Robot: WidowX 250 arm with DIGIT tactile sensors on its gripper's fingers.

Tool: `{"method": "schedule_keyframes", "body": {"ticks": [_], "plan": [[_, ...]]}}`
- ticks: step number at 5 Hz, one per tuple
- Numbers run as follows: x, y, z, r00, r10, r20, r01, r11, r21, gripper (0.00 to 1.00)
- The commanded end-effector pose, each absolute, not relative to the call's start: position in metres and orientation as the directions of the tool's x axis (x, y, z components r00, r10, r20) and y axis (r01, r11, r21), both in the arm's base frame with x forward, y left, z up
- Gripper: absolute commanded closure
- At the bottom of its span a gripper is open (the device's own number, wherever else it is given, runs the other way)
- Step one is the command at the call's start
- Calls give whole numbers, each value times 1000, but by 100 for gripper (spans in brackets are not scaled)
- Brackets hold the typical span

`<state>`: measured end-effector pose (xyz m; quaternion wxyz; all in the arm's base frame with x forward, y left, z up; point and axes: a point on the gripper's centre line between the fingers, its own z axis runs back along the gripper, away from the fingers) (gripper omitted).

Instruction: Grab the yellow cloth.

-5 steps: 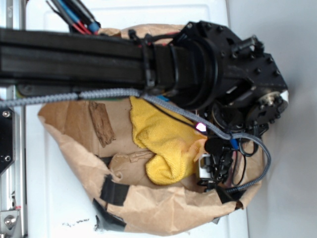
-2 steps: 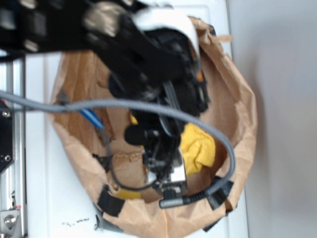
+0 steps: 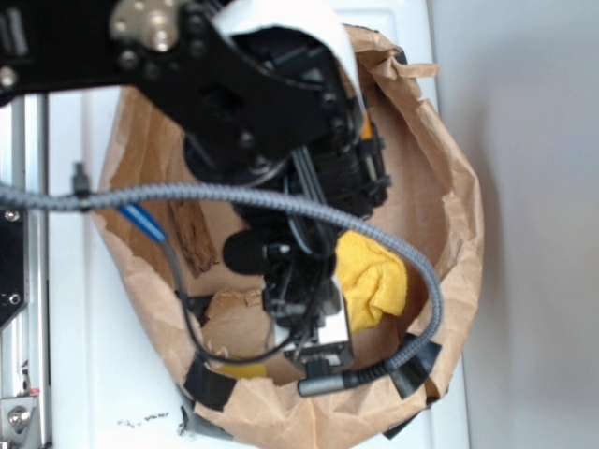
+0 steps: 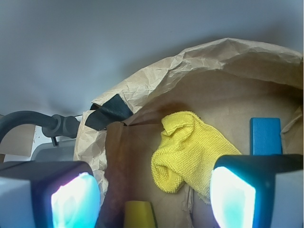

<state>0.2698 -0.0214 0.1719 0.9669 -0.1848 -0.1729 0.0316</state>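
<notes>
A: Where does the yellow cloth [image 4: 190,151] lie?

B: Inside the crumpled brown paper bag [image 3: 440,187], on the bag's floor, bunched into folds. In the exterior view only a lump of it [image 3: 372,279] shows, just right of the black arm [image 3: 253,103], which covers the rest.

A: And the hand [image 4: 154,199]?

B: Spread. In the wrist view its two pale glowing fingers [image 4: 75,199] stand at the lower left and lower right corners, well apart, with nothing held between them. The cloth lies beyond the gap, nearer the right finger, and does not touch either one as far as I can tell.

A: Anything else in the bag?

B: A blue block [image 4: 266,136] stands to the right of the cloth, close behind the right finger. A small yellow piece [image 4: 139,213] sits at the bottom edge between the fingers. Black tape [image 4: 109,111] patches the bag's rim at the left.

A: What carries the bag?

B: A white worktop [image 3: 103,374]. A grey braided cable [image 3: 187,195] loops from the left across the bag and round to the hand's base.
</notes>
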Motion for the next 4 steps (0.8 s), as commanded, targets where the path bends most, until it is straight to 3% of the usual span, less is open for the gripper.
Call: {"method": "schedule_keyframes", "body": {"ticks": [1,3,4], "plan": [[266,-28,108,967,20,253,39,974,-224,0],[267,-41,73,971,-4,241,66,966,-250,0],[298,-60,57,970,32,242,35,963,-267,0]]}}
